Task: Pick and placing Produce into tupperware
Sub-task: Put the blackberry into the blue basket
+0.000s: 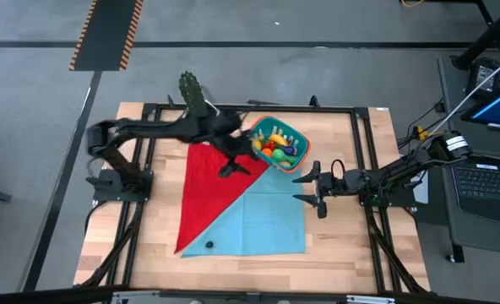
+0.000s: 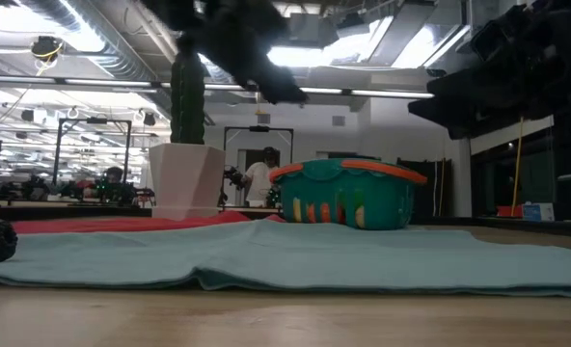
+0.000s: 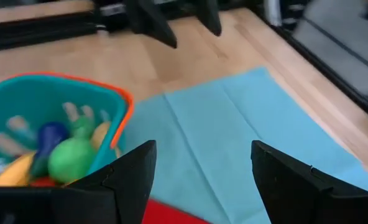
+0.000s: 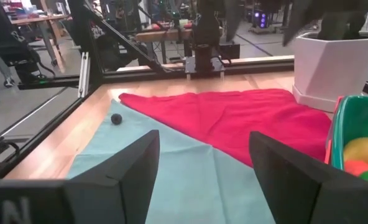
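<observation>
The teal tupperware with an orange rim stands at the far middle of the table, on the corner of a light blue cloth. It holds several pieces of produce, green, yellow, orange and blue. One small dark blue piece lies alone on the blue cloth near the front; the right wrist view also shows this piece. My left gripper hangs open above the red cloth, just left of the tub, with nothing between its fingers. My right gripper waits open to the tub's right and nearer the front.
A tall green cactus in a white pot stands at the far edge, left of the tub. Black frame rails run around the table. Bare wood lies to the right of the cloths and in front of them.
</observation>
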